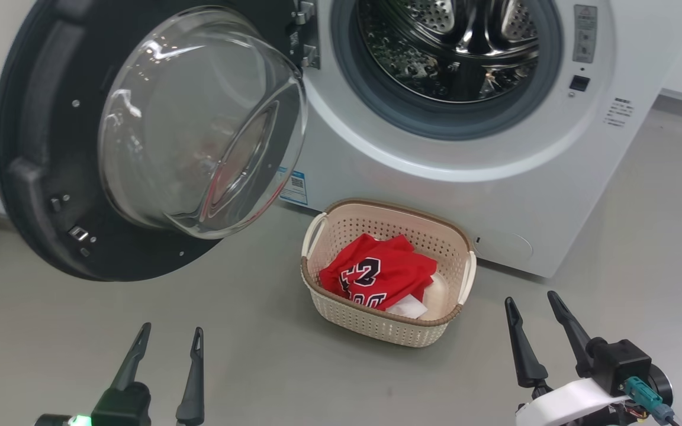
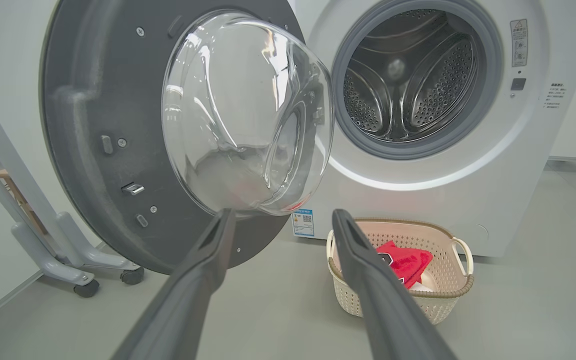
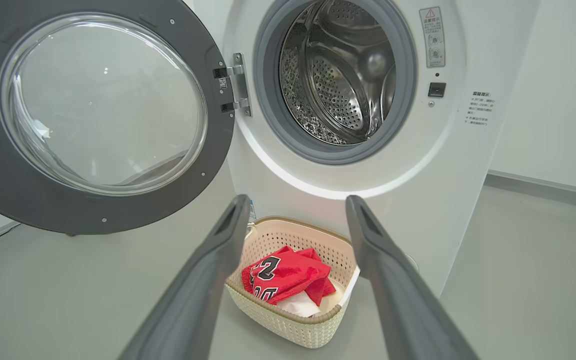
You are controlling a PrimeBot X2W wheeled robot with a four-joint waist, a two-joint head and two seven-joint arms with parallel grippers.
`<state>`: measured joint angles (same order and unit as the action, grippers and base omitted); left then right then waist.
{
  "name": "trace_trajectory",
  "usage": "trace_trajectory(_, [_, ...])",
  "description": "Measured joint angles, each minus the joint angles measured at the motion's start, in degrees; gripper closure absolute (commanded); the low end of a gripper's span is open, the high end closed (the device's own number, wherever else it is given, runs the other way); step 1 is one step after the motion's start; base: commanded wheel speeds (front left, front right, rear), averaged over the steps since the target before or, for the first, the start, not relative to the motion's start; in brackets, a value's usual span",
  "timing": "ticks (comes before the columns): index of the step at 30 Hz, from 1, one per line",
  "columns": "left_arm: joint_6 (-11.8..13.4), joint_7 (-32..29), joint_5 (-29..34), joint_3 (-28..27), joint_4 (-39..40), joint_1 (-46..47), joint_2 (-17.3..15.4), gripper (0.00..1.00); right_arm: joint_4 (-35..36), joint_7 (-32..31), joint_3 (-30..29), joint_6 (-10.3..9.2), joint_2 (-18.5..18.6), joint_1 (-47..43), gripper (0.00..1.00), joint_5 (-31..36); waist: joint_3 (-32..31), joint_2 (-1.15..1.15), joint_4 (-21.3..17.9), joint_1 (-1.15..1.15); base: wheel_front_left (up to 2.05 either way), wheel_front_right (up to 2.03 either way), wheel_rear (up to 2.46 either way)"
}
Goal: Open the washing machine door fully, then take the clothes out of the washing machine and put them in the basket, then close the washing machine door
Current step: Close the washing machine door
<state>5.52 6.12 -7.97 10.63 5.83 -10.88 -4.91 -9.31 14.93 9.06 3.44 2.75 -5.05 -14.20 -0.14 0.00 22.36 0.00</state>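
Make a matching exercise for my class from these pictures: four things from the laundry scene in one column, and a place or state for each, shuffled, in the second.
Column one
1. washing machine door
2. red jersey
3. basket
4. drum

Column two
A. crumpled inside the basket
B. perforated steel, no clothes seen in it
C. swung wide open on its hinge
D. standing on the floor in front of the washing machine

Pairs: 1-C, 2-A, 3-D, 4-B
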Motion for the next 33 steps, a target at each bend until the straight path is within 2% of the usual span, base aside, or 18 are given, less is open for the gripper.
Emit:
trace_trajectory(7, [0.2, 0.0, -0.1, -1.2, 0.2, -1.4, 0.0, 0.0, -0.4, 0.0, 1.2, 0.03, -0.2, 0.0, 0.0, 0.2, -0.5, 0.0, 2.0, 0.0, 0.0, 0.0, 0.0])
trace_trajectory(25, [0.2, 0.1, -0.1, -1.3, 0.6, -1.5, 0.0, 0.0, -0.7, 0.0, 1.6, 0.03, -0.2, 0.0, 0.0, 0.2, -0.1, 0.0, 1.8, 0.0, 0.0, 0.0, 0.0])
trace_trajectory(27, [0.2, 0.1, -0.1, -1.2, 0.7, -1.5, 0.0, 0.27, -0.7, 0.0, 1.6, 0.03, -0.2, 0.0, 0.0, 0.2, -0.1, 0.0, 1.8, 0.0, 0.0, 0.0, 0.0])
trace_trajectory(28, [0.2, 0.1, -0.1, -1.2, 0.7, -1.5, 0.0, 0.48, -0.7, 0.0, 1.6, 0.02, -0.2, 0.0, 0.0, 0.2, -0.1, 0.0, 1.8, 0.0, 0.0, 0.0, 0.0])
trace_trajectory(30, [0.2, 0.1, -0.3, -1.2, 0.7, -1.5, 0.0, 0.63, -0.7, 0.0, 1.6, 0.02, -0.2, 0.0, 0.0, 0.2, 0.0, 0.0, 1.8, 0.0, 0.0, 0.0, 0.0])
trace_trajectory(31, [0.2, 0.1, -0.9, -1.2, 0.7, -1.5, 0.0, 0.78, -0.7, 0.0, 1.6, 0.02, -0.2, 0.0, 0.0, 0.2, 0.0, 0.0, 1.9, 0.0, 0.0, 0.0, 0.0])
trace_trajectory(32, [0.2, 0.0, -1.4, -1.2, 0.7, -1.5, 0.1, 1.0, -0.7, 0.0, 1.6, 0.02, -0.2, 0.0, 0.0, 0.2, 0.0, 0.0, 1.9, 0.0, 0.0, 0.0, 0.0])
trace_trajectory(33, [0.2, 0.0, -1.6, -1.2, 0.7, -1.5, 0.1, 1.0, -0.7, 0.0, 1.6, 0.02, -0.2, 0.0, 0.0, 0.2, 0.0, 0.0, 1.9, 0.0, 0.0, 0.0, 0.0])
